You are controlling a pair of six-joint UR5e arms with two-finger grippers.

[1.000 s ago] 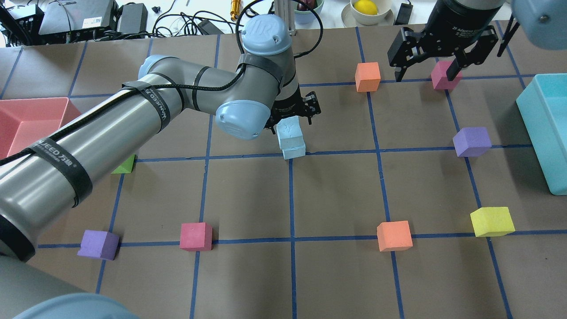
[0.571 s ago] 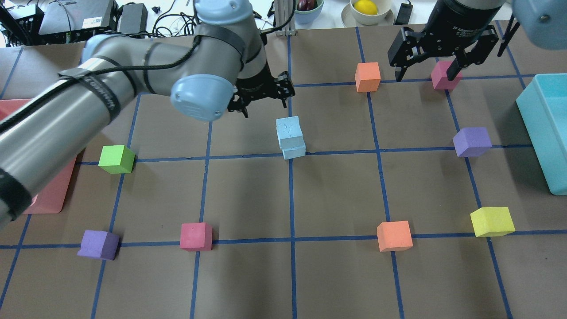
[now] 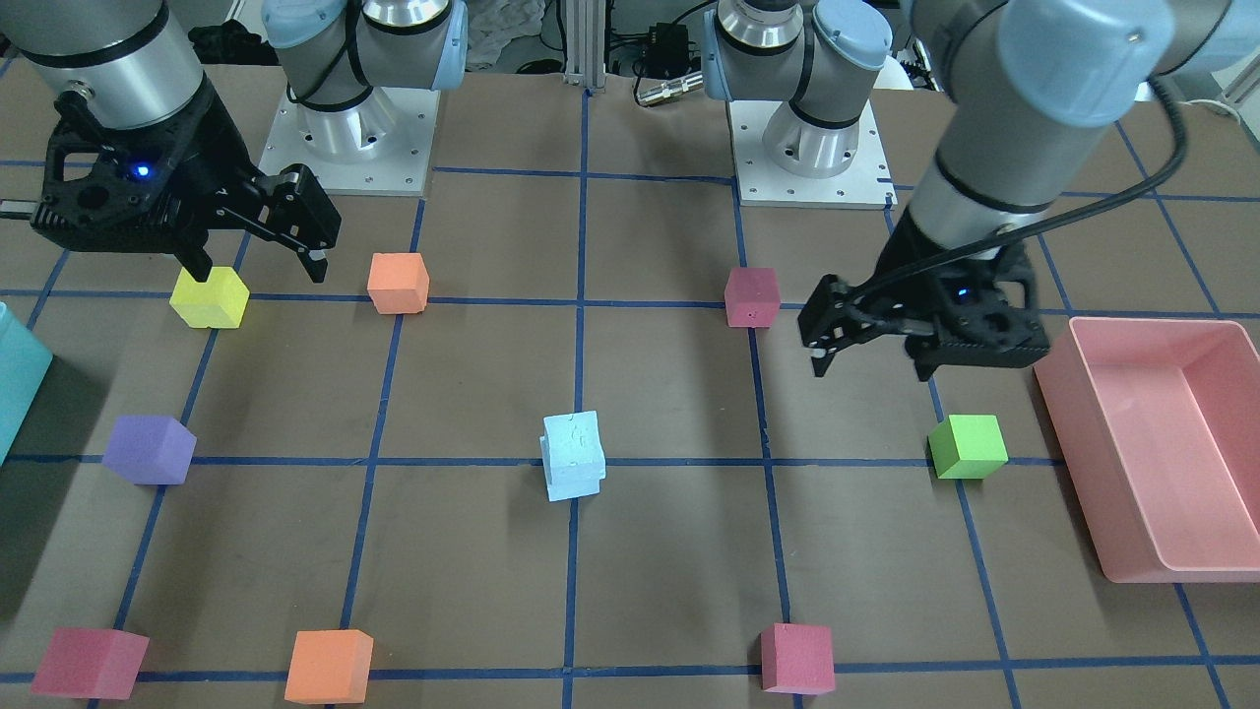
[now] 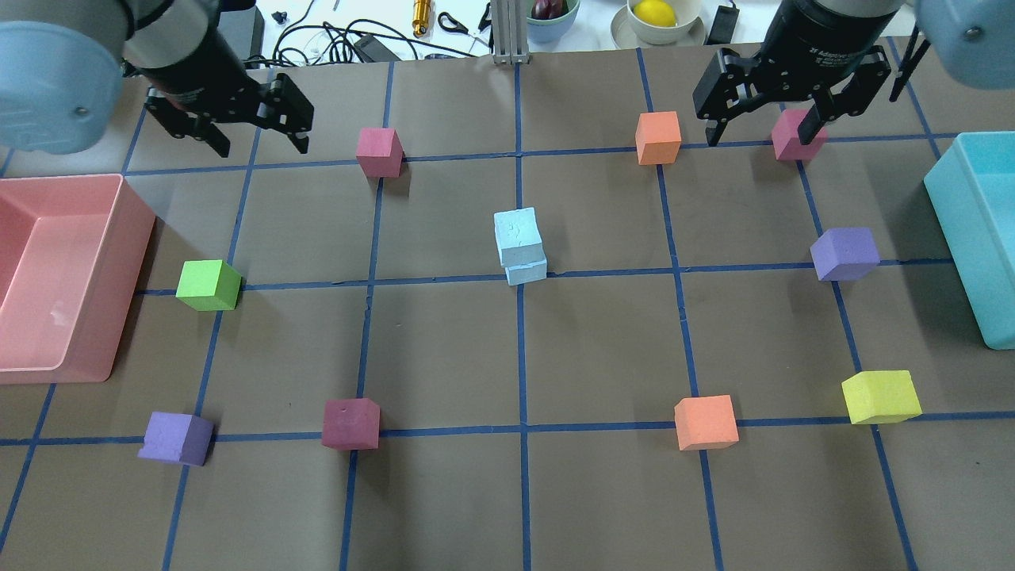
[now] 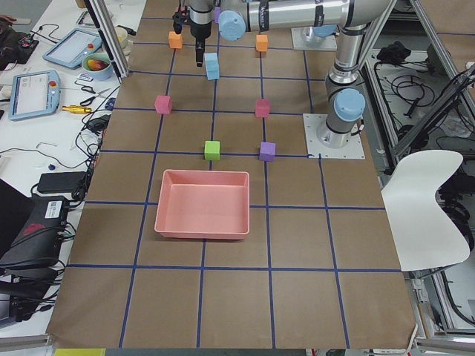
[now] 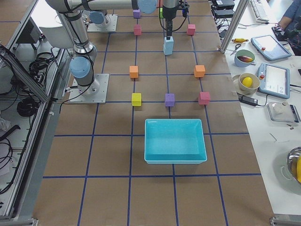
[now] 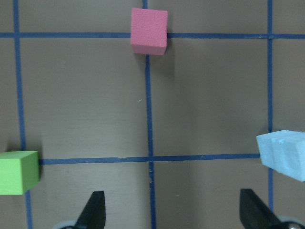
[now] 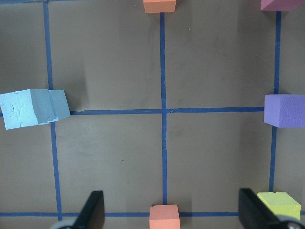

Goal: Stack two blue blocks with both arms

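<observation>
Across the table, from the front-facing camera, the two blue blocks (image 3: 573, 455) stand stacked near the middle of the counter (image 3: 669, 394), at a crossing of the blue tape lines. They are pale sky-blue foam. The upper one sits slightly twisted against the lower, and its top face carries small dents. The left end effector (image 3: 871, 370) hangs well apart from the stack, fingers spread wide and holding nothing, with a green cube (image 3: 969, 446) near it and a pink bin (image 3: 1171, 443) beyond. The right end effector (image 3: 259, 268) is likewise spread wide and empty, and one fingertip overlaps a yellow cube (image 3: 209, 297) in this view.

From overhead, the stack sits at the centre crossing. The top block is shifted toward the far side, so a strip of the lower block shows at the near edge. Both end effectors appear toward the far edge, one on each side of the stack and well apart from it, wide and empty.

In both side views the stack is only a small pale-blue column far up the counter.

The left wrist camera catches the stack at its right edge, with the two fingertips far apart below. The right wrist camera has it at the left edge and shows a scuffed, pitted top face.
</observation>
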